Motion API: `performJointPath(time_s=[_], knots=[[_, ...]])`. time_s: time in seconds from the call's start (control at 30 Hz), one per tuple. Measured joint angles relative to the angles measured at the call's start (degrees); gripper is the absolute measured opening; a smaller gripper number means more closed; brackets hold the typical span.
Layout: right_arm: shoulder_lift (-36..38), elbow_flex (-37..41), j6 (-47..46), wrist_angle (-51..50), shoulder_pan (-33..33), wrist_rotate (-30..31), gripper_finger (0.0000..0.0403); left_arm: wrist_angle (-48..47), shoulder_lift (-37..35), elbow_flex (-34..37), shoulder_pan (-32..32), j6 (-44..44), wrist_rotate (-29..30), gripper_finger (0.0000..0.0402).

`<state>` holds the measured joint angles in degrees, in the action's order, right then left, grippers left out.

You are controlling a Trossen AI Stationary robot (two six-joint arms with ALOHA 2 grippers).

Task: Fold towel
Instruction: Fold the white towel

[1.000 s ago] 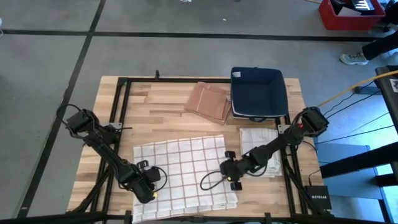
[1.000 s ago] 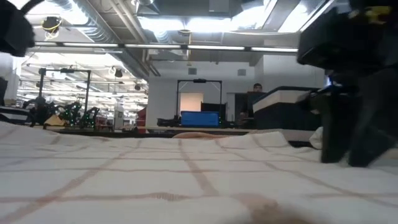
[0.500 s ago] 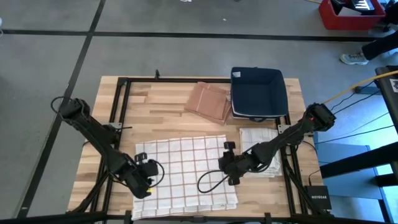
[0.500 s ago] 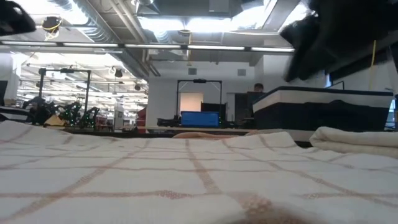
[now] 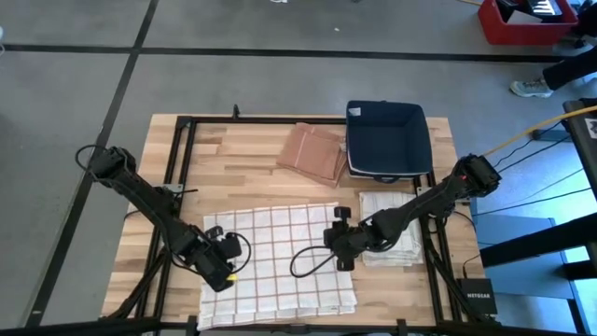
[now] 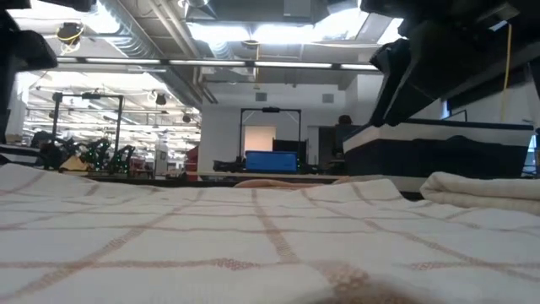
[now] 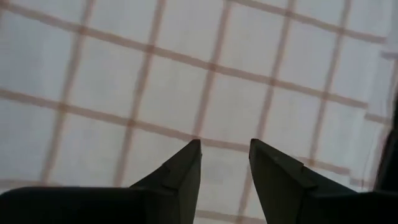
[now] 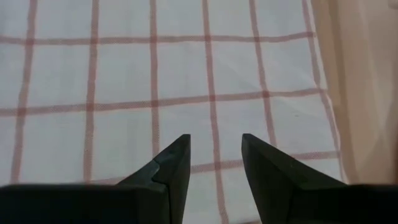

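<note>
Lifting clear of the checked towel [image 5: 278, 257] now — left tool [image 7: 224, 152] and right tool [image 8: 216, 146] both parted, holding nothing — regrasp likely needed.

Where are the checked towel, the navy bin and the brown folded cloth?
checked towel [image 5: 275, 257]: high view, its flat middle.
navy bin [image 5: 387, 137]: high view, its inside floor.
brown folded cloth [image 5: 312, 153]: high view, its top face.

towel [image 5: 278, 257]: white, red check | bin [image 5: 386, 138]: navy | table [image 5: 242, 159]: light wood
</note>
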<state>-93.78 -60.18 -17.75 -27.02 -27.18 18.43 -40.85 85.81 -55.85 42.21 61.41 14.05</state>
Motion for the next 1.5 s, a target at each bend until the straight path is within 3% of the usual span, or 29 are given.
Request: performJointPath(time_s=[0.27, 0.4, 0.53, 0.7, 0.8, 1.07, 1.3, 1.37, 1.5], knots=[[0.0, 0.0, -0.37, 1.18, 0.33, 1.85, 0.0147, 8.83, 0.39, 4.03, -0.41, -4.93, -0.15, 0.0202], [0.0, -0.02, -1.39, 1.2, 0.34, 1.47, 0.0148, 4.4, 0.34, 5.79, -0.01, -9.18, -2.85, 0.0232], [0.0, -0.04, -3.83, 1.2, 0.38, 1.22, 0.0169, 0.45, 0.62, 7.18, 1.59, -8.22, -3.7, 0.0231], [-0.02, -0.04, -6.68, 1.16, 1.75, -5.13, 0.0221, 5.64, 0.65, 9.93, 3.03, -5.92, -6.25, 0.0222], [-0.08, -0.04, -6.68, 1.14, 1.81, -5.81, 0.0245, 6.81, 0.95, 11.46, 3.72, -5.7, -6.13, 0.0222], [-0.09, -0.04, -6.36, 1.44, 1.73, -4.19, 0.0261, 7.59, 2.82, 14.03, 3.97, -4.35, -5.27, 0.0221], [-0.24, -0.1, -5.53, 4.23, 1.66, 4.06, 0.0262, 7.53, 3.29, 14.07, 3.97, -3.03, -5.31, 0.0221], [-0.63, -0.17, -4.74, 5.07, 1.72, 2.21, 0.0262, 7.59, 3.32, 14.09, 3.96, -2.99, -5.36, 0.0221], [-1.18, -0.15, -3.8, 3.6, 2.79, -7.32, 0.0262, 7.68, 3.34, 14.14, 3.94, -2.56, -5.38, 0.0221]])
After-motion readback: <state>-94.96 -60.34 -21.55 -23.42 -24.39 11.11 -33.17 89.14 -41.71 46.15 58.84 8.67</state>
